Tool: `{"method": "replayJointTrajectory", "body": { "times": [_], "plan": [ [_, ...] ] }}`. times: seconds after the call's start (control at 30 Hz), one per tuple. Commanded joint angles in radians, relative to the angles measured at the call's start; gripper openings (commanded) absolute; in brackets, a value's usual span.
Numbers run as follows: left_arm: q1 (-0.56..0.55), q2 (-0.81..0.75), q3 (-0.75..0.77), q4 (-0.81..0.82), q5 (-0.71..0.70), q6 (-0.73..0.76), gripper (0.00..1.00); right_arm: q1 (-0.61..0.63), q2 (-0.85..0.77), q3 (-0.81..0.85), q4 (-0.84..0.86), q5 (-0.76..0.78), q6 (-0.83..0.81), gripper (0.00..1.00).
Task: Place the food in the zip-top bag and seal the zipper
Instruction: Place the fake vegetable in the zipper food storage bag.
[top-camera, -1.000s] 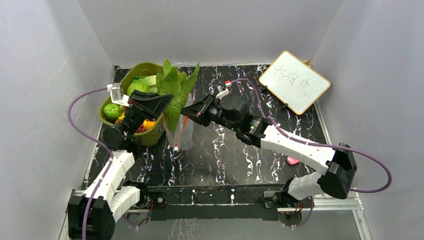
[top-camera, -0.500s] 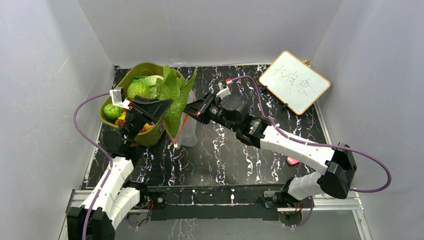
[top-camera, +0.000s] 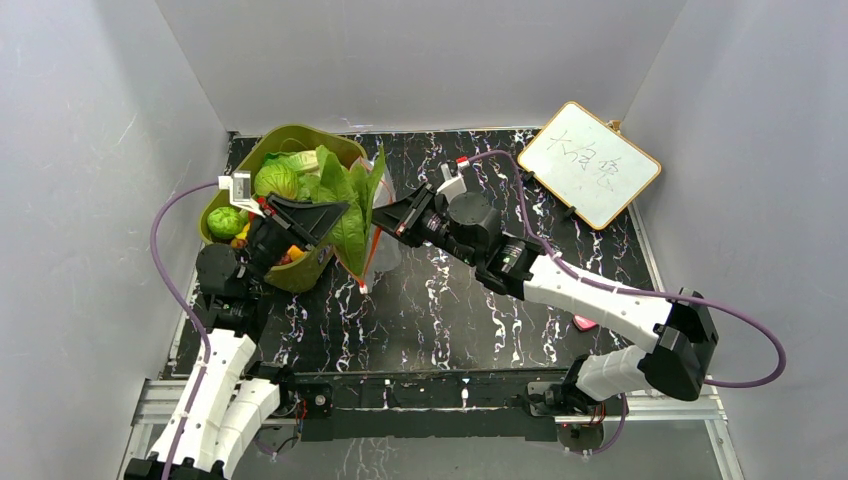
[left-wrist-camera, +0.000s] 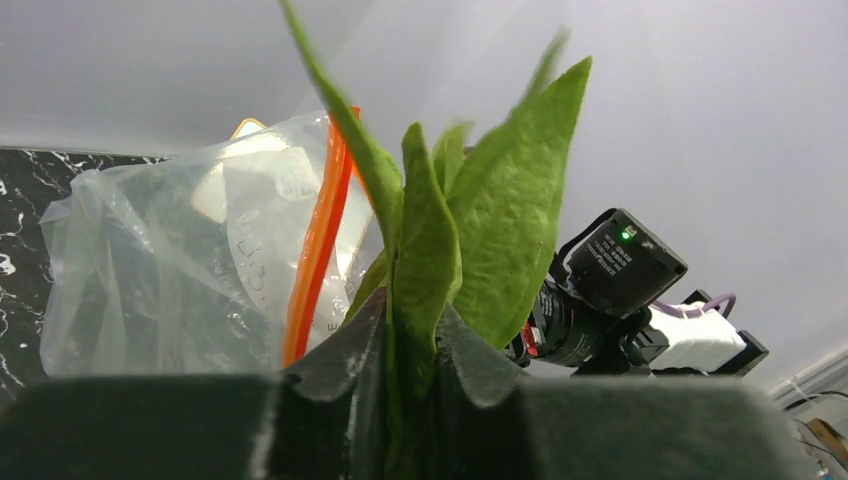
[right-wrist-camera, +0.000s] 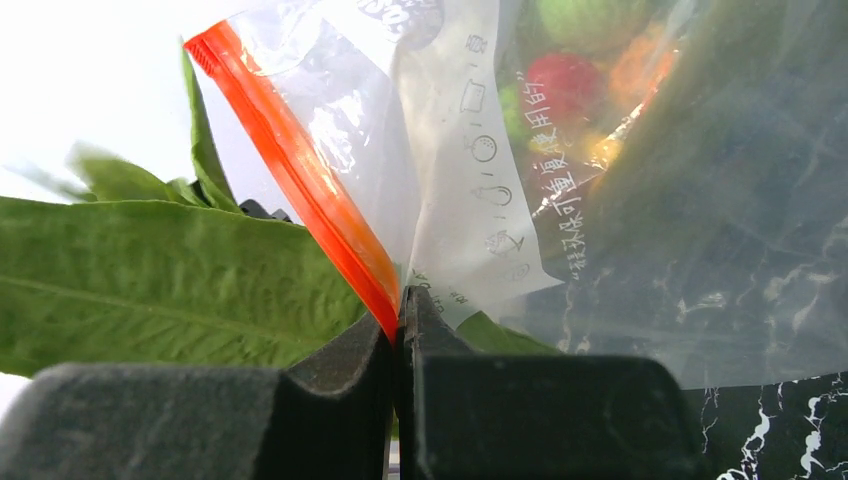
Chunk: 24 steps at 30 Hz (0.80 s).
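Clamped between the closed fingers of the left gripper (top-camera: 335, 210) is a long green leaf (top-camera: 350, 205), held by its stem end beside the olive tub (top-camera: 290, 133). The leaf's long axis is pointed up and away from the fingers, w/ tips fanned toward the right arm. Just right of it, the clear zip-top bag (top-camera: 380, 245) is held up off the black marbled table (top-camera: 450, 300) by the right gripper (top-camera: 385, 212). In the right wrist view its fingers are seen pinched shut on the bag's edge at the orange zipper (right-wrist-camera: 300, 170). Leaf and bag mouth are thus side by side, approx. touching, w/ the zipper strip run upright between them. The leaf is judged to need moving rightward past that strip, so the left arm is the one placed to do it. Whether any leaf tip is already inside the mouth can't be told, since clear film and leaf overlap in every view. Other food, incl. a pale cabbage (top-camera: 275, 180), is seen in the tub; red and orange pieces are blurred through the plastic. The slider tab is too small to make out.
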Motion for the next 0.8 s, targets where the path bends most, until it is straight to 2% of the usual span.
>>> {"method": "replayJointTrajectory", "body": {
  "times": [0.0,0.1,0.27,0.33,0.47,0.53,0.6,0.77],
  "plan": [
    [-0.004,-0.009,0.100,-0.191,0.041,0.173,0.09,0.006,-0.045,0.000,0.095,0.000,-0.025,0.00],
    [-0.005,0.009,0.150,-0.313,0.056,0.244,0.05,0.004,-0.042,0.011,0.103,-0.005,-0.050,0.00],
    [-0.004,0.018,0.218,-0.526,0.090,0.398,0.04,0.005,-0.025,0.063,0.058,0.002,-0.114,0.00],
    [-0.004,0.010,0.208,-0.564,0.108,0.454,0.04,0.005,-0.018,0.076,0.043,0.008,-0.100,0.00],
    [-0.004,0.013,0.127,-0.468,0.174,0.356,0.06,0.006,0.004,0.086,0.046,-0.001,-0.094,0.00],
    [-0.004,0.031,0.132,-0.503,0.173,0.342,0.07,0.005,0.004,0.078,0.052,0.002,-0.093,0.00],
    [-0.004,0.043,0.168,-0.603,0.130,0.365,0.13,0.006,0.000,0.067,0.055,0.008,-0.093,0.00],
    [-0.004,0.062,0.284,-0.769,0.073,0.399,0.51,0.005,-0.020,0.007,0.054,0.014,-0.076,0.00]
  ]
}}
